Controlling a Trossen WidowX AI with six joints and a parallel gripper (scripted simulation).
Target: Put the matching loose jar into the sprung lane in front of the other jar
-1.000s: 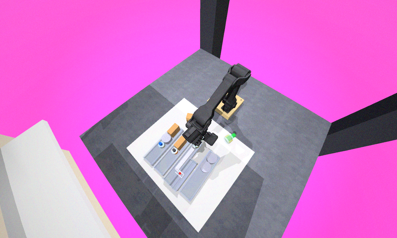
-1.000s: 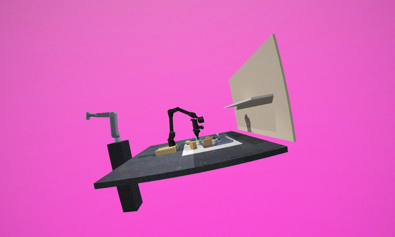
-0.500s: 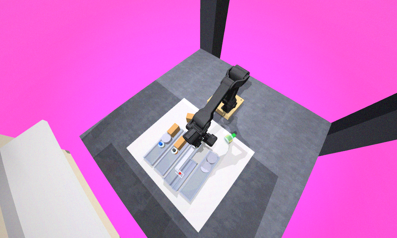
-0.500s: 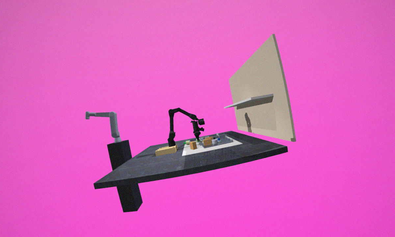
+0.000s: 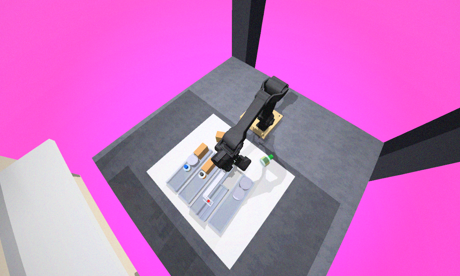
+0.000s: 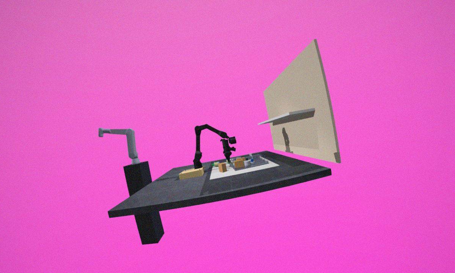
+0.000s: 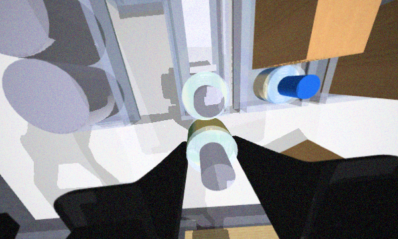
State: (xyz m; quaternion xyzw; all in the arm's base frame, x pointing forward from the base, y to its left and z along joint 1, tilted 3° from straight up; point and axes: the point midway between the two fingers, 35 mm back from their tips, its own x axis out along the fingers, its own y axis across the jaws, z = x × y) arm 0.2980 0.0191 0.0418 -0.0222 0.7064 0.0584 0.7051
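Grey discs: two flat round pieces (image 7: pixel 43 93) in the lane left of the pale-green glass jar with grey cap (image 7: pixel 205 95).
Lane jar: at the sprung lane's front.
Held jar: matching grey-capped jar (image 7: pixel 211 151), just before it, clamped by the black parallel-jaw gripper (image 7: pixel 211 156).
Blue-capped jar (image 7: pixel 285 87): right lane.

You're looking at a bare test bench dressed up as a shop shelf: a dark grey table (image 5: pixel 303 137) floats against flat magenta, with a white mat (image 5: pixel 259 206) carrying a row of grey display lanes (image 5: pixel 195 192) stocked with jars and tan cartons (image 5: pixel 201 150). A beige wall panel (image 6: pixel 300 98) with one grey shelf (image 6: pixel 286 116) stands behind, and your arm's tan base plate (image 5: pixel 274 121) sits on the table.
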